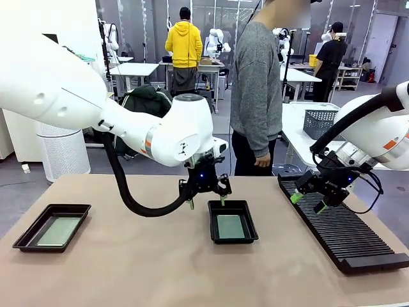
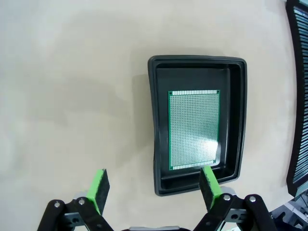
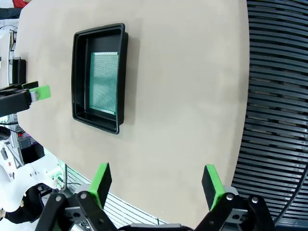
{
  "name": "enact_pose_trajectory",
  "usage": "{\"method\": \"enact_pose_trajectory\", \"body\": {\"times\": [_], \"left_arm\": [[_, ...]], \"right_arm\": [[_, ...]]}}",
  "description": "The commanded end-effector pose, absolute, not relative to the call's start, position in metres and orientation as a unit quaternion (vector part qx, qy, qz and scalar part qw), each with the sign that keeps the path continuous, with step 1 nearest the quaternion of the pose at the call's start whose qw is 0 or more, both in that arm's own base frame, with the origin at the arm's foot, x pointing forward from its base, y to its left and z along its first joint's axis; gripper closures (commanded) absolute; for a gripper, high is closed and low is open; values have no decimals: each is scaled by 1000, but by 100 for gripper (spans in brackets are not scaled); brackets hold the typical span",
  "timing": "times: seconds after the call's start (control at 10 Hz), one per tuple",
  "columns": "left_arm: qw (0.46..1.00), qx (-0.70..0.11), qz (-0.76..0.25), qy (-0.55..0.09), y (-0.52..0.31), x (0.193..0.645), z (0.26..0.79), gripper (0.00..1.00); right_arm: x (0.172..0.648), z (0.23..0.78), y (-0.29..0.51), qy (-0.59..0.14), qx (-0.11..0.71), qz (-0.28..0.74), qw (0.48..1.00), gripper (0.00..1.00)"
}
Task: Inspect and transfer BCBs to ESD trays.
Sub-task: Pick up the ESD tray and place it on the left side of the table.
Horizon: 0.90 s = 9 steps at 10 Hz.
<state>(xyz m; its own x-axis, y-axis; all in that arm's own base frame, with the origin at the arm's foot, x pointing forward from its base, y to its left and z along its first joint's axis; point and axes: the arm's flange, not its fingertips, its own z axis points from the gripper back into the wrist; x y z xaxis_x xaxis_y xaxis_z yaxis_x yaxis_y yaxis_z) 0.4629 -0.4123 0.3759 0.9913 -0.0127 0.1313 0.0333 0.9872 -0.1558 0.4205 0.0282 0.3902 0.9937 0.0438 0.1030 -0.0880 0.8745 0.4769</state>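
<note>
On tan table (image 1: 160,268): two trays (image 1: 232,221), rack (image 1: 345,233).

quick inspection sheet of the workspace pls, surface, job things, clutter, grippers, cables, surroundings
surface: tan table, bare between items
job's things: left tray holds a board; middle tray holds a board
clutter: long black slotted rack at right
grippers: left gripper open, above middle tray's far edge; right gripper open, above rack
cables: black hose looping under left arm
surroundings: person standing at far side
</note>
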Motion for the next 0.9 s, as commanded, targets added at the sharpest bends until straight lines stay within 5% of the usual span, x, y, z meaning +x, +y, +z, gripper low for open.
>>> {"method": "enact_pose_trajectory", "body": {"times": [0.0,0.8], "left_arm": [[997,-59,-6,-58,-428,471,364,0],[999,-13,-10,-50,-452,486,320,0]], "right_arm": [[420,391,29,-44,249,31,967,0],[420,391,29,-44,249,31,967,0]]}}
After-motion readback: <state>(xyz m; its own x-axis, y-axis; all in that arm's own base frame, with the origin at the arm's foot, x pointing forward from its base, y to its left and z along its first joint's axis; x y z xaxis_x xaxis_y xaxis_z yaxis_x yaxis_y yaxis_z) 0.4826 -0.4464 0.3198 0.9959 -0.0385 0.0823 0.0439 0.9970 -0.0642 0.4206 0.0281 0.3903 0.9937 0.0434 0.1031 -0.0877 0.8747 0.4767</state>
